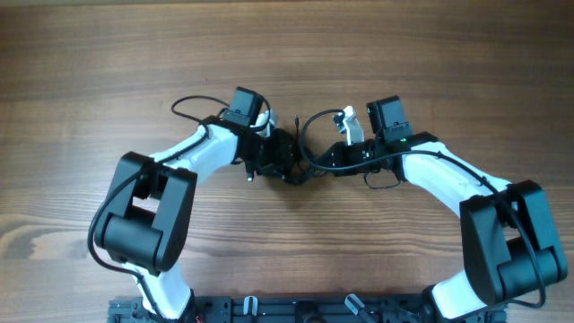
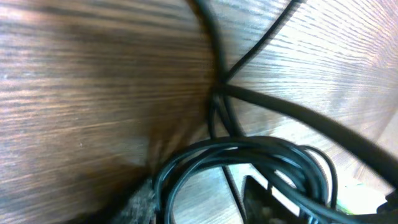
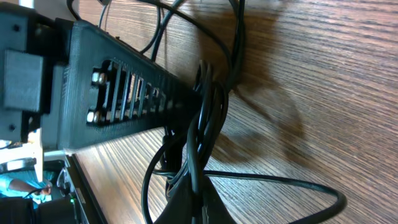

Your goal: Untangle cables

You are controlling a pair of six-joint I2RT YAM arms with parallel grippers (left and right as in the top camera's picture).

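Note:
A tangle of black cables [image 1: 289,160] lies at the table's middle, with loops trailing out to both sides. In the left wrist view the coil [image 2: 249,162] fills the lower half, and two strands cross above it. My left gripper [image 1: 267,160] is at the left side of the tangle. Its fingertips [image 2: 199,208] are blurred and half hidden by the coil. My right gripper [image 1: 321,161] is at the right side of the tangle. Its fingers [image 3: 196,202] are pinched together on a cable strand [image 3: 205,118].
The left arm's black slotted body [image 3: 118,93] sits close above the cables in the right wrist view. A white camera bracket shows by the right wrist. A loose loop [image 3: 311,193] lies on the wooden table [image 1: 448,54].

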